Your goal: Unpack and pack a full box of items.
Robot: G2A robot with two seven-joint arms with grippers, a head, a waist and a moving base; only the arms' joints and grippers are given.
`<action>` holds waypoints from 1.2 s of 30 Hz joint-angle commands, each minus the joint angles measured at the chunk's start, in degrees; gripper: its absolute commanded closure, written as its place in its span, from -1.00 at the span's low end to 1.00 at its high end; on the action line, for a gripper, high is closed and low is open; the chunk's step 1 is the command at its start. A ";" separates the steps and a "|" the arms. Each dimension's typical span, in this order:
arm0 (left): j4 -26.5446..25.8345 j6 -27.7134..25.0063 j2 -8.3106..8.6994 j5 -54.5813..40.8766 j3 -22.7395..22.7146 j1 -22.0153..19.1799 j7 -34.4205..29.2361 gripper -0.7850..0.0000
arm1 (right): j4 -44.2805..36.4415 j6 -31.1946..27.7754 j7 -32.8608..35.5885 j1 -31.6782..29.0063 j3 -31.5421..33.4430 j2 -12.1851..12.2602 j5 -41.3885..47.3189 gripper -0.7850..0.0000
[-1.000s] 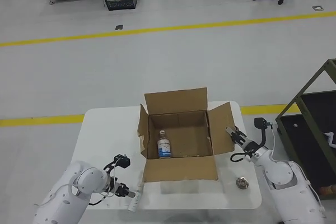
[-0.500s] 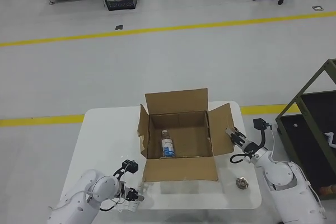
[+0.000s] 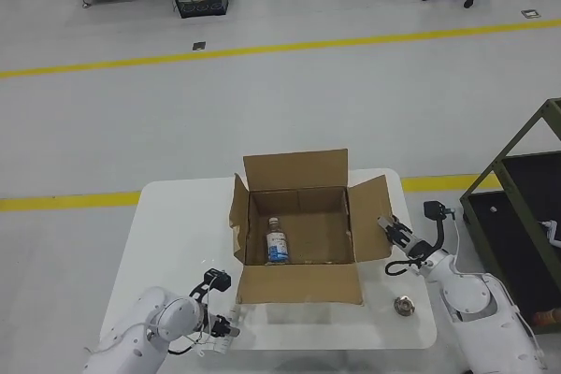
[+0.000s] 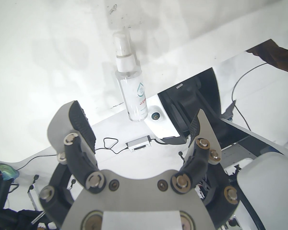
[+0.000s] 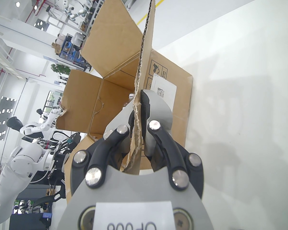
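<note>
An open cardboard box (image 3: 304, 280) stands mid-table with its flaps up. A clear bottle with a blue label (image 3: 276, 242) lies on the box floor. My right gripper (image 3: 389, 228) (image 5: 138, 98) is shut on the edge of the box's right flap (image 3: 369, 217) (image 5: 146, 37). A clear spray bottle (image 4: 132, 84) with a white pump lies on the table at its front edge, its base overhanging. My left gripper (image 4: 136, 111) (image 3: 226, 329) hovers open just off that base, both fingers clear of the spray bottle.
A small round dark object (image 3: 405, 305) sits on the white table (image 3: 168, 234) near the front right corner. A green metal rack (image 3: 533, 178) stands to the right of the table. Free table surface lies left of the box.
My left arm has swung in toward the table's front edge, bringing its gripper over the spray bottle's base. The right gripper keeps its hold on the flap, nearly still.
</note>
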 commanded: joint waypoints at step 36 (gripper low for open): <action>7.90 5.11 -2.74 9.44 8.72 -2.02 9.60 -0.33 | -0.26 0.46 -0.35 -0.27 0.09 0.28 0.11 1.00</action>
